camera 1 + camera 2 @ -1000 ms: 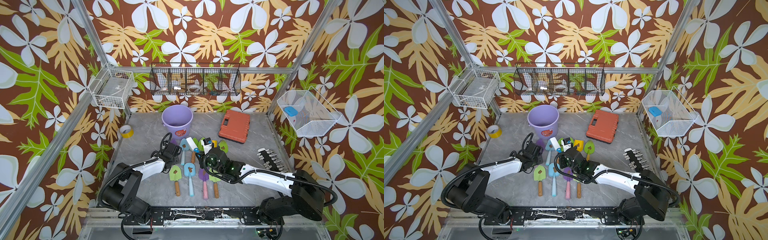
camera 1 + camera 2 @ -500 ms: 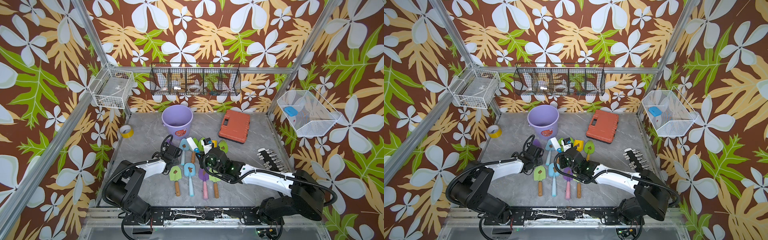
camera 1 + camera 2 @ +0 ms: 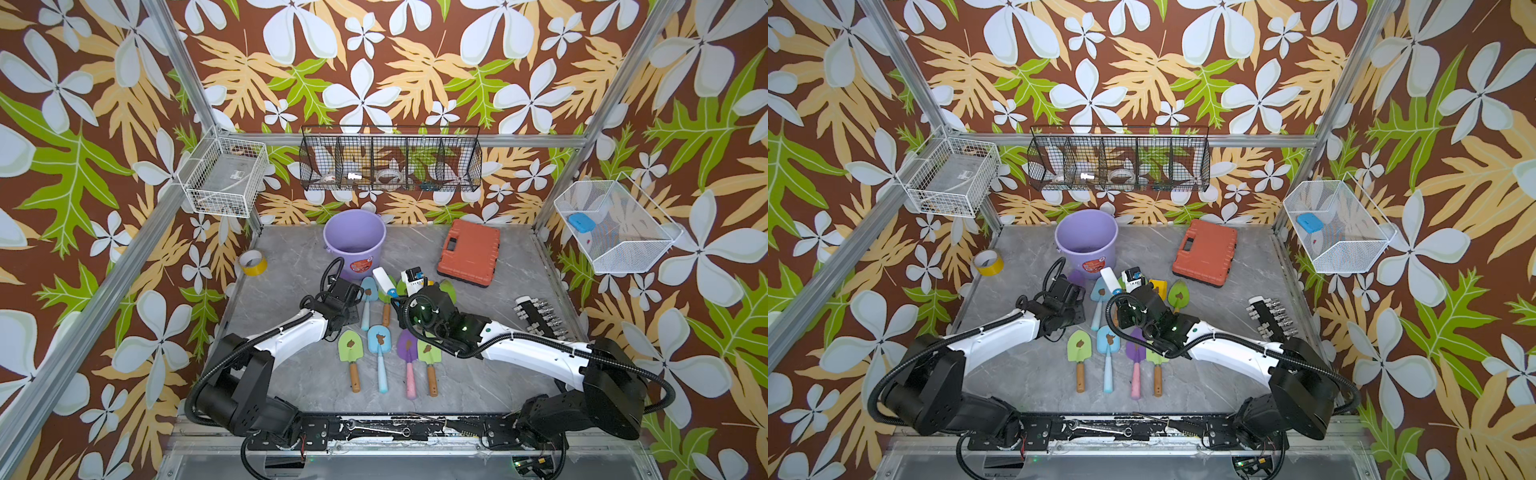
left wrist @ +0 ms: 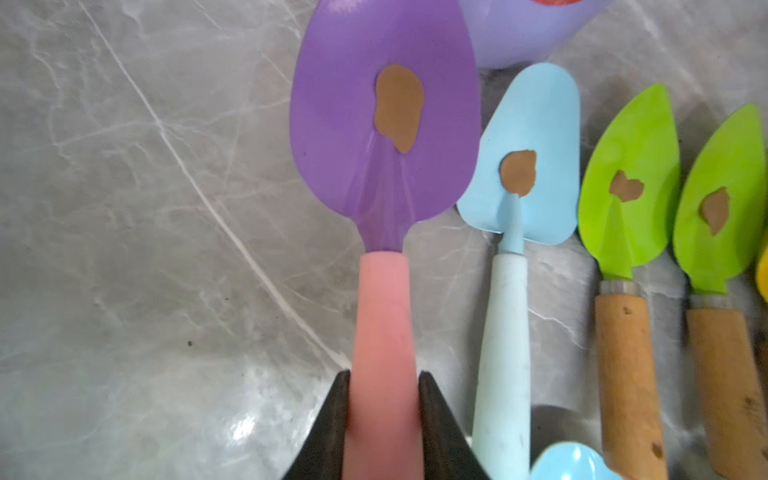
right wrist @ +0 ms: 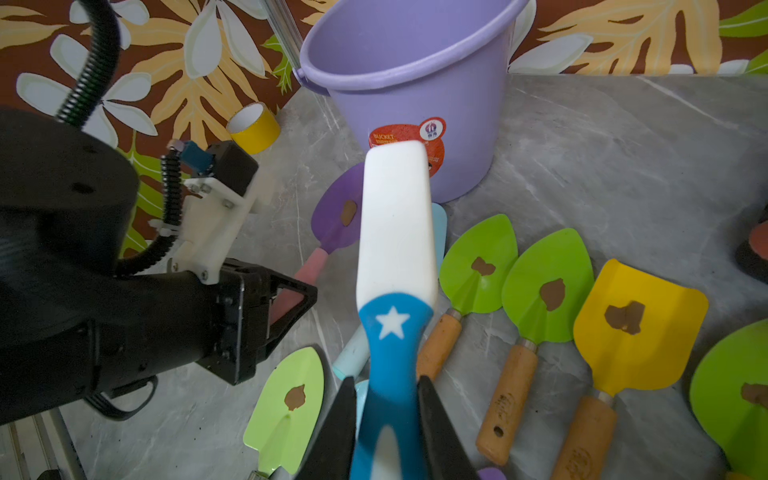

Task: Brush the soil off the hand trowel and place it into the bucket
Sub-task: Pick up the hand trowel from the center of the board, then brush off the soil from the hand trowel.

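Our left hand (image 4: 383,374) grips the purple trowel (image 4: 340,124) by its pink handle (image 4: 382,316), blade face-up beside the bucket (image 5: 395,112), so our right hand (image 5: 385,380), closed on the brush (image 5: 395,232), can sweep its soil (image 4: 399,108).

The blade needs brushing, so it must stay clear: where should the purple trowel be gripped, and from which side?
Grip the purple trowel by its pink handle, coming in from its free end with jaws on its two long sides. The handle is narrow and straight; the broad blade carries the soil. The left pincer grips it just so.
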Tool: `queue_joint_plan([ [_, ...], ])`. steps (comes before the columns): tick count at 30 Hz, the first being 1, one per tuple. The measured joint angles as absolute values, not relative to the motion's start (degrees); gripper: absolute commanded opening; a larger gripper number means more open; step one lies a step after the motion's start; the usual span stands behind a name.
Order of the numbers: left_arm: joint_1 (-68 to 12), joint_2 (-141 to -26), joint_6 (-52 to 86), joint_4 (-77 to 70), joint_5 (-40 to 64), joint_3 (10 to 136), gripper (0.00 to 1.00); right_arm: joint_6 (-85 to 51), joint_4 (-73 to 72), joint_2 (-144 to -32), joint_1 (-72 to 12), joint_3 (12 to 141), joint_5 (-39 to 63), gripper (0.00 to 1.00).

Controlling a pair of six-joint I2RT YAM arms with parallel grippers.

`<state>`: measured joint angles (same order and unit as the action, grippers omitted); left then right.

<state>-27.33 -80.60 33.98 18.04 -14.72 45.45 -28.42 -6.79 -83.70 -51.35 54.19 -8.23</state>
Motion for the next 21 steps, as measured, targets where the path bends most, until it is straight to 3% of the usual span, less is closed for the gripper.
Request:
queue_joint_plan([
  [11, -30.5, -62.6, 30.4, 30.8, -7.1, 44.6, 0.0, -19.2, 9.4, -88.1, -50.7, 67.0, -0.4, 0.0],
  [21, -32.1, -63.5, 26.9, 37.8, -5.5, 49.6, 0.0, -15.5, 16.3, -90.6, -52.4, 70.8, 6.3, 0.0],
])
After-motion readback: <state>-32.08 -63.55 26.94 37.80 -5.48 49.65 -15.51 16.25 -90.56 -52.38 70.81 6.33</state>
